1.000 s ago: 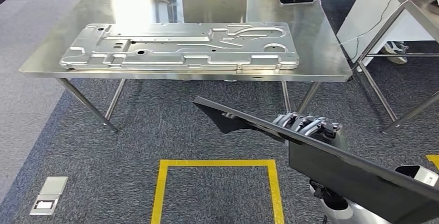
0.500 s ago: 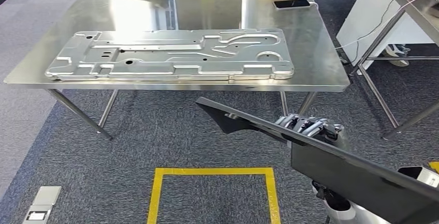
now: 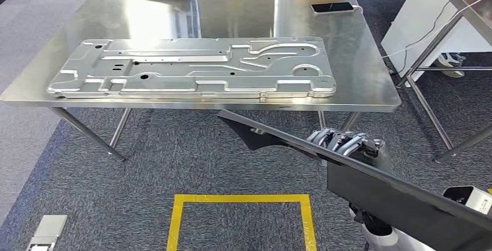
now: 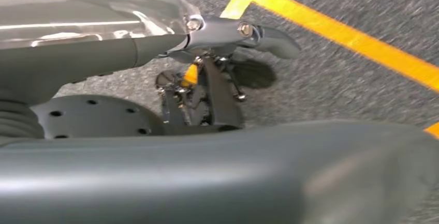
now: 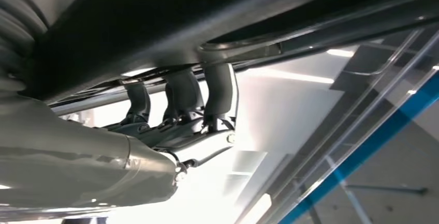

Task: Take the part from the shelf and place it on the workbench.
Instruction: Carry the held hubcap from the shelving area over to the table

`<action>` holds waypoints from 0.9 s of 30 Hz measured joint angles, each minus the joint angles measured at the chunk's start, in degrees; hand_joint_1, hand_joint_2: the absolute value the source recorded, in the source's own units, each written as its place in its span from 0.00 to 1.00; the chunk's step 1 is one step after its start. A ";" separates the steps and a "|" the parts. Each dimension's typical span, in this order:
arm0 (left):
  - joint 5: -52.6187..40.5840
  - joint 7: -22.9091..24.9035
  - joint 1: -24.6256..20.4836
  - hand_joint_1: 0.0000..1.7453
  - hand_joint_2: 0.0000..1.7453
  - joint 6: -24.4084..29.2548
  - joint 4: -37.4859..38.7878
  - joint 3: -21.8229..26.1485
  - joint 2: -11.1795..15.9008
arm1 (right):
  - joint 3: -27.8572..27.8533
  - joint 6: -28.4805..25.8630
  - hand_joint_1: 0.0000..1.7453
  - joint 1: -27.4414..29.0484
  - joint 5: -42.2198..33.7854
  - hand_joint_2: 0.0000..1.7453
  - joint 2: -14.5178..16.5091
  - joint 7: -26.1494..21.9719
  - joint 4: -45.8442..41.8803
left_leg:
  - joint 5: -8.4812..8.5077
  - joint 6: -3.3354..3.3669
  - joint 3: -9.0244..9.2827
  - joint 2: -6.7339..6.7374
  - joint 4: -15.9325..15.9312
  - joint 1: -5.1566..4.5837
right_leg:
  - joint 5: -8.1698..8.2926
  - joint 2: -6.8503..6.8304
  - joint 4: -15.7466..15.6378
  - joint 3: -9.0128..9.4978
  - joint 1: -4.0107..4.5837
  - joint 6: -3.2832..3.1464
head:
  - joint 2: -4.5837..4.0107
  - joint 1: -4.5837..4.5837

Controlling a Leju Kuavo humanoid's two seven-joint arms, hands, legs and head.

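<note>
Head view high, facing forward-down over surface [image 3: 371, 83]; left wrist close, facing floor; right wrist close under part [image 5: 207, 12], facing up.

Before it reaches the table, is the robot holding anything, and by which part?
Yes: the right hand grips the black panel by its upper edge, fingers hooked over it. The left hand holds nothing visible.
</note>
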 joint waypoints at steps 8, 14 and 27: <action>-0.46 0.10 0.01 0.00 1.00 -0.02 0.00 0.00 -0.15 | -0.19 0.12 1.00 0.15 -0.07 1.00 -0.31 -0.30 0.55 | -3.55 -1.80 6.69 0.04 -3.82 1.65 | 2.52 -0.21 8.84 -8.23 -0.42 2.03 | 0.00 0.18; -0.70 0.13 -0.21 0.00 1.00 0.11 0.01 -0.02 -0.05 | -0.21 0.31 1.00 0.49 0.02 1.00 -0.37 -0.94 0.67 | -6.04 -3.65 7.97 0.01 -2.98 1.71 | 4.77 -0.10 1.20 -5.39 -0.13 0.56 | 0.00 0.19; -0.73 0.61 0.20 0.00 1.00 0.69 0.00 -0.04 0.12 | -0.26 0.67 1.00 1.13 0.22 1.00 -0.23 -1.58 -0.02 | 0.42 -1.88 -1.09 0.02 2.70 0.58 | 0.56 0.03 0.57 -0.23 -0.21 -0.55 | 0.00 0.09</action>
